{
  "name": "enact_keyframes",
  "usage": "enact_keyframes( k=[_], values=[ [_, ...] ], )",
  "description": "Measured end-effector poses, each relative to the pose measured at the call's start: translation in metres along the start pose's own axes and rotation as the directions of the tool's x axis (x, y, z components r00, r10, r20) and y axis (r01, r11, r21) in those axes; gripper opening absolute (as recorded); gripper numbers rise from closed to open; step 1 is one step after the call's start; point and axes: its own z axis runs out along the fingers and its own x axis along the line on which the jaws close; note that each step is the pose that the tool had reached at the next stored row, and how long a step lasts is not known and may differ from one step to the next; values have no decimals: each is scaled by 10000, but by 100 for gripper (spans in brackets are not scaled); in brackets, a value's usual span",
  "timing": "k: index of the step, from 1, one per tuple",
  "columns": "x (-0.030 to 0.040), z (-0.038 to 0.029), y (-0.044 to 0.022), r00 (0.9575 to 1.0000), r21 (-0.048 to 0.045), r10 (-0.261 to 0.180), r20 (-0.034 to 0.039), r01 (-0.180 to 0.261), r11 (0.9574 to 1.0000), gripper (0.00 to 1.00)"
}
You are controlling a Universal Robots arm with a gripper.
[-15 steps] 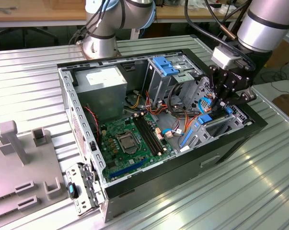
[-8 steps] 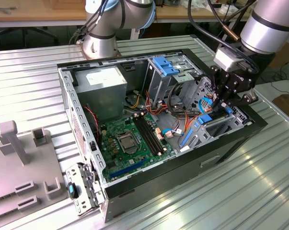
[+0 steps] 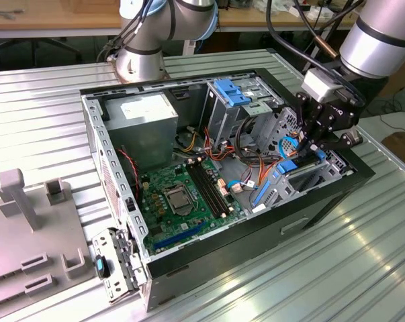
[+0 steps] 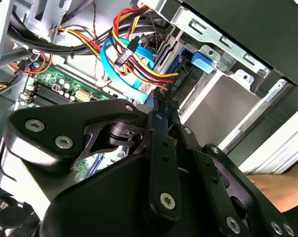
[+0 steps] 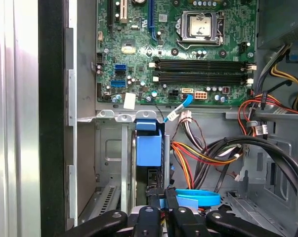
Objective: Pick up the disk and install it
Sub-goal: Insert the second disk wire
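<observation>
A: How far along is it?

B: Well on, I'd judge. The disk is off the desk and inside the open case, standing on edge in the metal bay at the case's front end, the corner nearest the exterior view's right. The pincer is clenched on the disk's near edge, its two fingers pressed to either side of it.

A: Seated, then?

B: I can't tell. In the first wrist view the disk sits between the bay's rails, but its near end lies under the fingers, so how deep it has gone is hidden. Releasing it is certainly left.

A: What does the disk look like?

B: A thin slab seen edge-on, with a bright blue frame and a darker body beside it. In the exterior view the blue frame shows just below the pincer, tilted along the bay.

A: Anything close by?

B: A flat blue cable curls just beside the fingers, and red and orange wires run near the bay. The board lies well apart.
</observation>
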Motion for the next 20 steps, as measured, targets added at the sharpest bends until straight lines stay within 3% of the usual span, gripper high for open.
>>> enact_keyframes(
  k=[20],
  values=[
    [30,28,-18,10000,0,2,0,-2,10000,16]
  ],
)
